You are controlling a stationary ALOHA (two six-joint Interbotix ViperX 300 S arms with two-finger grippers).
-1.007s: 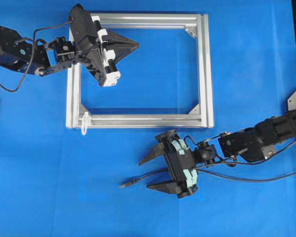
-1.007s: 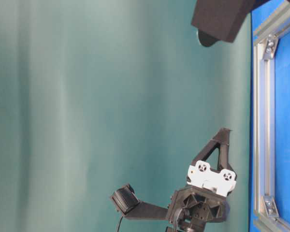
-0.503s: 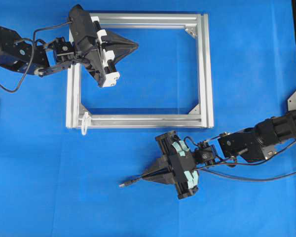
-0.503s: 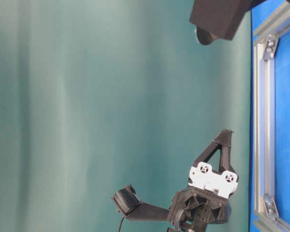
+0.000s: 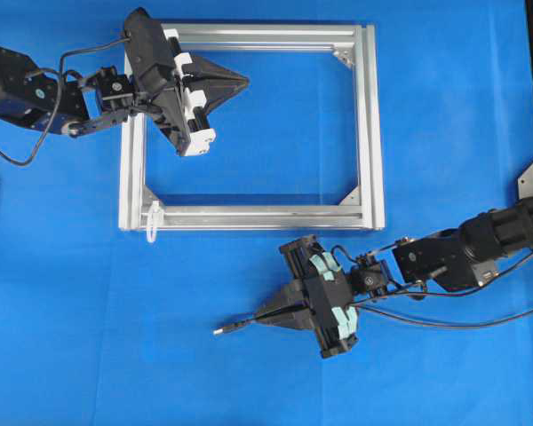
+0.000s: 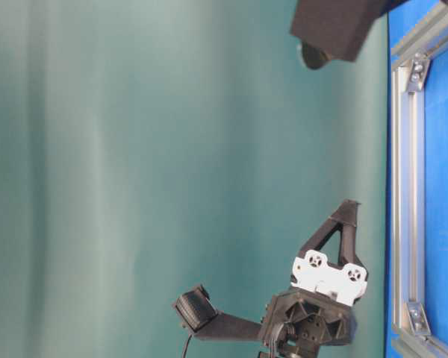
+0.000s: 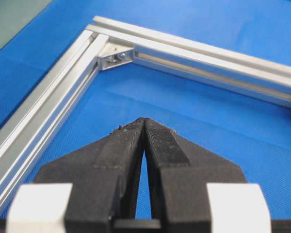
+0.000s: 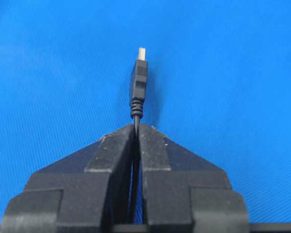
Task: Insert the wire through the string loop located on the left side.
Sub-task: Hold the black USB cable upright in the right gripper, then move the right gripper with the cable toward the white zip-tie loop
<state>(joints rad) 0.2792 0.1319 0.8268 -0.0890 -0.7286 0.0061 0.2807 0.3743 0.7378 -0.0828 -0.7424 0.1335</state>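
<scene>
**Overhead exterior: my right jaws pinch the wire, the loop waits at the frame's corner**

My right gripper sits below the aluminium frame on the blue table cover, its jaws pressed together on the wire. The plug tip pokes out past my fingertips toward the left of the view, and the rest of the black cable trails off to the right under my wrist. In the right wrist view the wire runs straight out from between my fingers, plug end forward, with only blue cloth beyond it.

My left gripper hangs over the upper left part of the frame, jaws fully together and holding nothing. The left wrist view shows my fingers meeting at their tips, with a corner of the frame ahead.

The string loop hangs at the frame's lower left corner, well apart from the plug tip, which lies lower and to the right of it.
</scene>
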